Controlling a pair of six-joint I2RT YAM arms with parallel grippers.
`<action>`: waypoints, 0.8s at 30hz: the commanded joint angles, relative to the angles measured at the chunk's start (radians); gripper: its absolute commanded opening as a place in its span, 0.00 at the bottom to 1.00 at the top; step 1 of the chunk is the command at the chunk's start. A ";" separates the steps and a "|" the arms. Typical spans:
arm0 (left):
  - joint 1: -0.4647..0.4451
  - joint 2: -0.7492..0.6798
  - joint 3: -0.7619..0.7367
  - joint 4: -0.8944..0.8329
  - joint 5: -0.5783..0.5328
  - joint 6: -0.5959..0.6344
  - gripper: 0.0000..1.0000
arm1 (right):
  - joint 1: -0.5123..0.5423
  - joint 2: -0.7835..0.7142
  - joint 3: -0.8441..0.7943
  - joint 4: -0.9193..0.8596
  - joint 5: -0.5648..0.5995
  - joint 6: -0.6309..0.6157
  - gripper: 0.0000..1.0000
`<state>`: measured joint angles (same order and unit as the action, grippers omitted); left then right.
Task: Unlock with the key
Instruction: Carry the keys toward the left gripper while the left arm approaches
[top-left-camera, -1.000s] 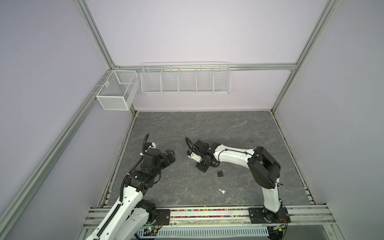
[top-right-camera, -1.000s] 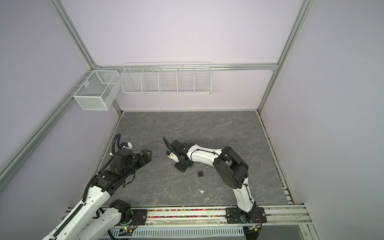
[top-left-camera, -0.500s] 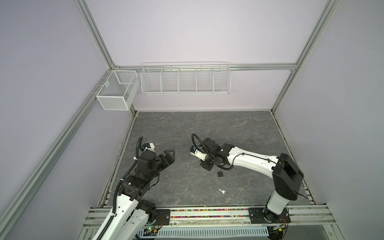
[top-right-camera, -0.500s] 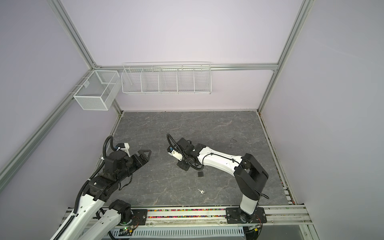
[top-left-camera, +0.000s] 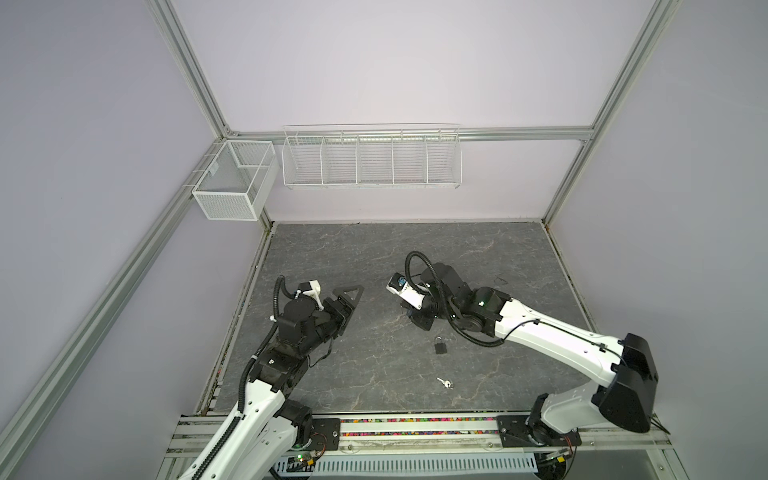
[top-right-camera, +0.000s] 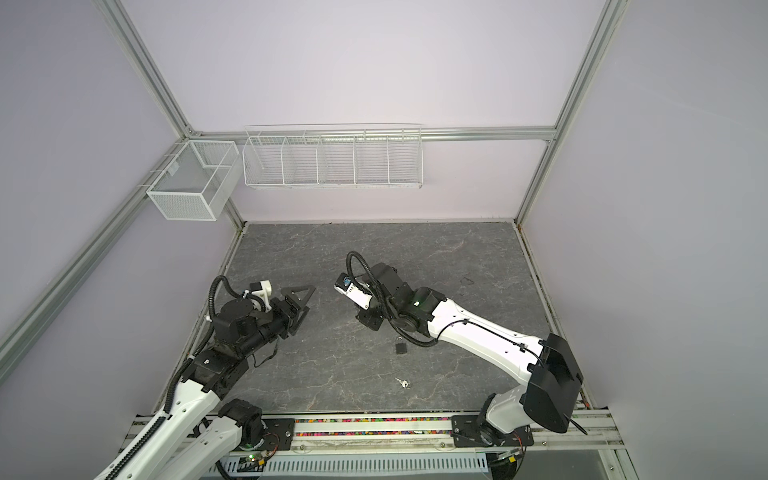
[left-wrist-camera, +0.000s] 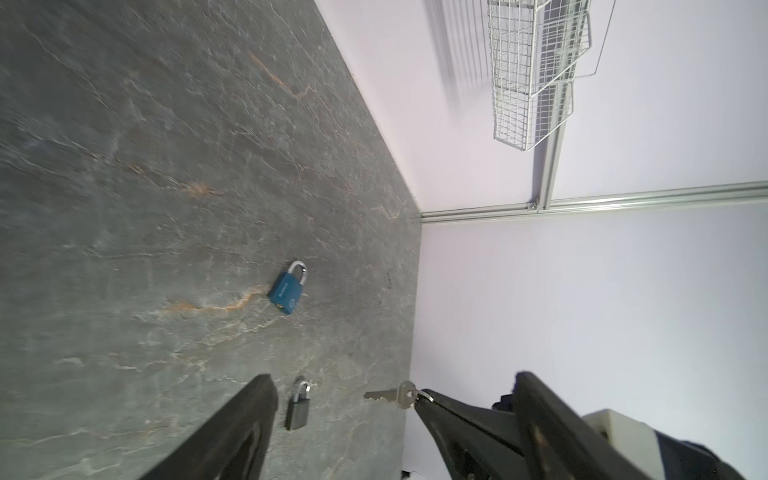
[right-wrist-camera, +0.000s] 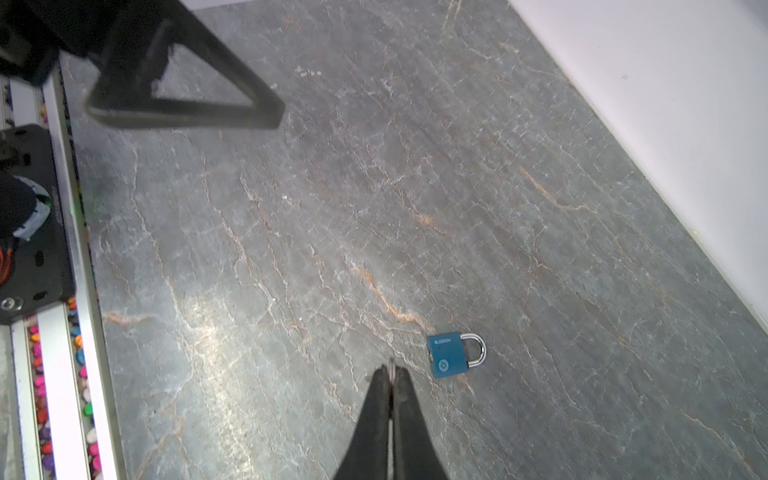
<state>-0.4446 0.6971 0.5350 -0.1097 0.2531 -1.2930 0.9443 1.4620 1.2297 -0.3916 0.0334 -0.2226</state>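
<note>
My right gripper (right-wrist-camera: 392, 372) is shut on a silver key (left-wrist-camera: 392, 395) and holds it in the air by its head, blade pointing outward. The key shows as a thin edge (right-wrist-camera: 392, 365) between the pads. A blue padlock (right-wrist-camera: 455, 353) lies flat on the table just past those tips; the left wrist view also shows the blue padlock (left-wrist-camera: 288, 291). A grey padlock (top-left-camera: 440, 345) lies close in front of the right gripper (top-left-camera: 417, 322). My left gripper (top-left-camera: 351, 309) hangs open and empty to the left, facing the key.
A second key (top-left-camera: 445, 383) on a ring lies on the grey stone table (top-left-camera: 374, 257) near the front rail (top-left-camera: 415, 428). Two white wire baskets (top-left-camera: 370, 160) hang on the back and left walls. The right arm's elbow (top-left-camera: 627, 374) reaches far right.
The right arm's elbow has swung out to the right and down, and its gripper has risen with the key. The left arm has shifted only slightly.
</note>
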 joint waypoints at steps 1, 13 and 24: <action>-0.085 0.012 -0.054 0.202 -0.068 -0.241 0.89 | 0.004 -0.025 0.010 0.069 -0.012 0.038 0.06; -0.315 0.161 -0.025 0.280 -0.353 -0.564 0.82 | 0.013 -0.003 -0.009 0.238 -0.010 0.125 0.06; -0.344 0.252 -0.026 0.475 -0.472 -0.698 0.75 | 0.036 0.014 -0.014 0.308 -0.005 0.154 0.06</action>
<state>-0.7849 0.9321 0.4751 0.2840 -0.1692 -1.9175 0.9730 1.4624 1.2297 -0.1299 0.0296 -0.0860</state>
